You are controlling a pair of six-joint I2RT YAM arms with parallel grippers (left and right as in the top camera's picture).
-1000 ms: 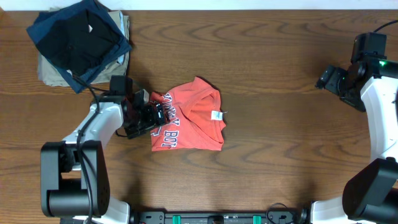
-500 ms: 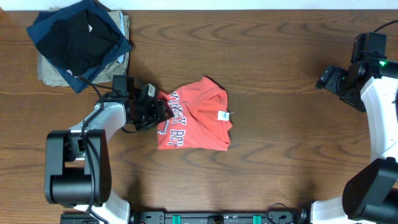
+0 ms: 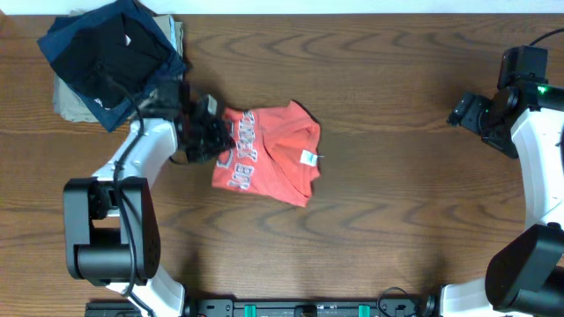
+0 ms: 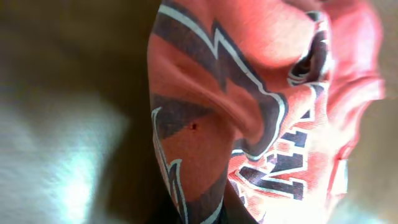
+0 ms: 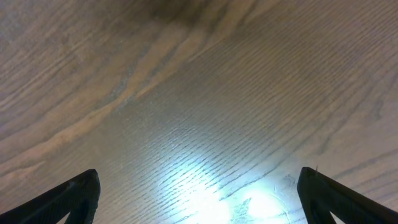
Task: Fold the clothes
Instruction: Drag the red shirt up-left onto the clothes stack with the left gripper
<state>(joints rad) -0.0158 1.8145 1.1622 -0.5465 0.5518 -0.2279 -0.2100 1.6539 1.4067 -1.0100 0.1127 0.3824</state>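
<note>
From overhead, the coral-red T-shirt point(image 3: 269, 163) is lying crumpled left of the middle of the wooden desk point(image 3: 397, 220). Its block lettering is facing up along its left side and its small white neck label point(image 3: 308, 158) is showing near its right edge. Only this view is taking in the pile at the far left corner, where black and navy garments point(image 3: 110, 53) are sitting on a khaki-beige garment point(image 3: 70, 101), a little apart from the T-shirt.

The left wrist view is giving what the overhead cannot: the cloth right up against the lens, with the navy-outlined letters bending over deep creases and folds. The desk is appearing there only as a blur on the left and at the right edge.

The left pincer point(image 3: 220, 141) is holding the T-shirt's left edge up off the desk near the lettering. Its fingers are clamping tightly together on a pinch of that cloth, though the fingers themselves are not showing clearly in either view.

The right pincer point(image 3: 458, 113) is hanging over bare wood at the right side of the desk, well apart from the T-shirt. Its wrist view is showing the two dark fingertips point(image 5: 71, 199) spread wide at the bottom corners, gripping nothing, with only lit wood grain between them.
</note>
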